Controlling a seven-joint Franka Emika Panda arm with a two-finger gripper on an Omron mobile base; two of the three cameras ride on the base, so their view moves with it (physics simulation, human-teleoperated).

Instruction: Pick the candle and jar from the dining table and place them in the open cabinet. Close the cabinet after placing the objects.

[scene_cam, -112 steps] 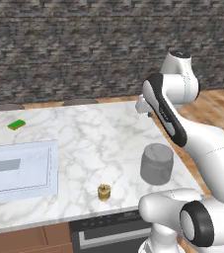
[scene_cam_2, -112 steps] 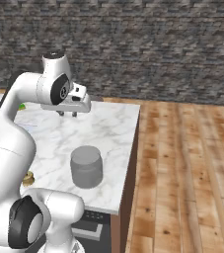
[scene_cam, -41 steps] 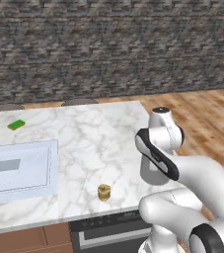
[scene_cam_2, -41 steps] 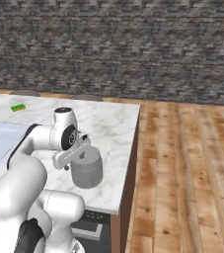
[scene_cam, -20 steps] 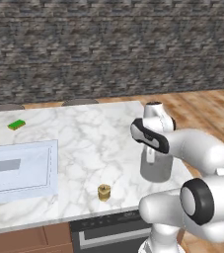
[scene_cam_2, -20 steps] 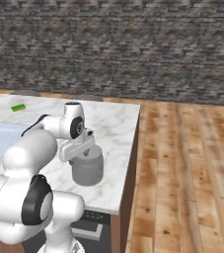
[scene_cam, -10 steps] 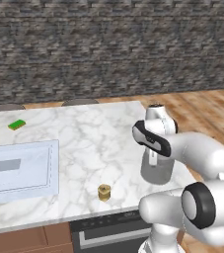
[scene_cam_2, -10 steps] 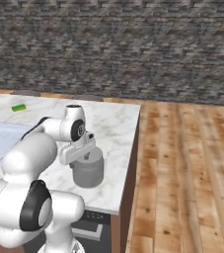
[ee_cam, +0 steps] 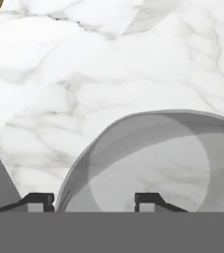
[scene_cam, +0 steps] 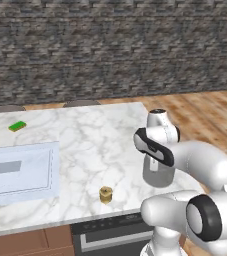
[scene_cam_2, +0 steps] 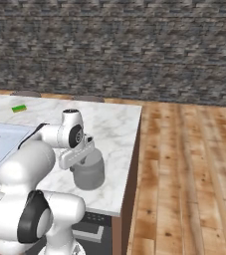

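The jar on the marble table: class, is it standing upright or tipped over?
Upright. The jar stands on its base on the dining table, sides vertical and open rim level, directly under the gripper.

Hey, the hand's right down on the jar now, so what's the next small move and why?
Probably finish closing, then lift. The hand sits at the jar, its fingertips straddling part of the jar's rim, and the jar stands on the table. Whether the grip is firm can't be told yet.
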